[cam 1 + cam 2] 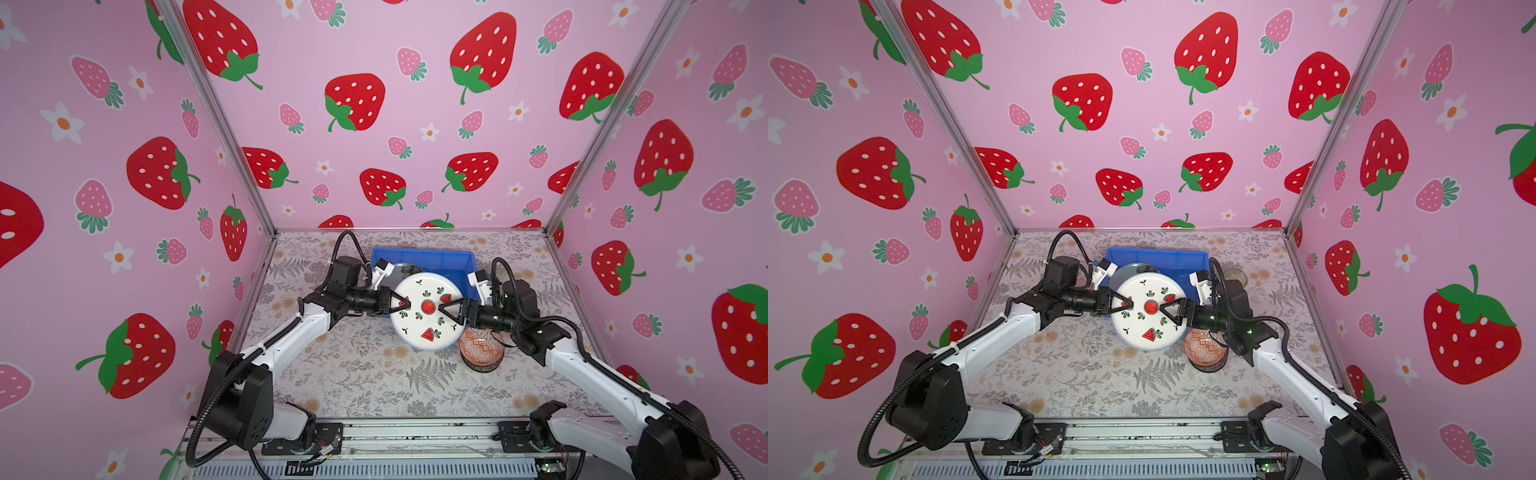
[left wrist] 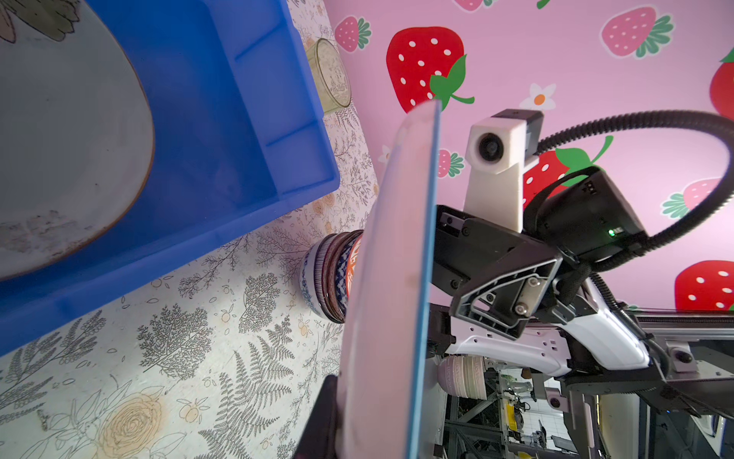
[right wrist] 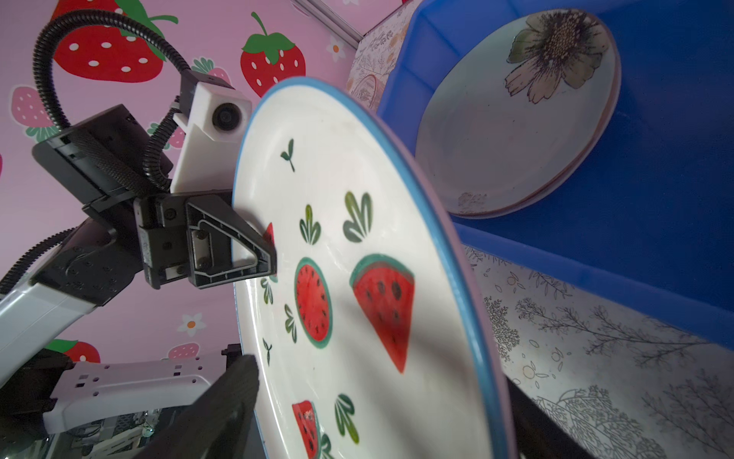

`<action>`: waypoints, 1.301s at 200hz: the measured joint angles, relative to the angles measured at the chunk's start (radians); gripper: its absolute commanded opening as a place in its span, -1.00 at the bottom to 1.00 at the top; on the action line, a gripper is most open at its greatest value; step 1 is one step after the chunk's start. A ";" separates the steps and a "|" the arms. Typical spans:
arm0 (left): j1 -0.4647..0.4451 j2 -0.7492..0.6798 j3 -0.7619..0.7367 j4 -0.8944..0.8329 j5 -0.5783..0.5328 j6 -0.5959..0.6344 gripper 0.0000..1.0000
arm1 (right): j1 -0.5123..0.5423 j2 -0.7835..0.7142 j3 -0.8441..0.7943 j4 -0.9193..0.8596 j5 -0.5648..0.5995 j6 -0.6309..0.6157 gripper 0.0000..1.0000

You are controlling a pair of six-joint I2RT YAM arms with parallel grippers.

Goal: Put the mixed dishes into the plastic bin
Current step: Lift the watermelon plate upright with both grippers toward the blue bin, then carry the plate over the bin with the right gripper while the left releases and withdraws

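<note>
Left jaws pinch plate (image 1: 428, 328) rim; right jaws astride opposite rim, cannot tell if clamped. Plate aloft between them. Likely ceramic: stiff, heavy, slick glaze, breakable; hold rim both sides. Bin (image 1: 436, 257) just beyond jaws.

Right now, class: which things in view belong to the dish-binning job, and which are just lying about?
Job: watermelon plate, flower plate, stacked bowls, tumbler, blue bin.
Lying about: floral table cover, strawberry walls.
</note>
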 measured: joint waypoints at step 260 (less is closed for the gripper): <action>-0.016 -0.093 -0.082 0.150 -0.079 -0.115 -0.30 | -0.061 0.064 -0.033 0.238 -0.240 0.144 -1.00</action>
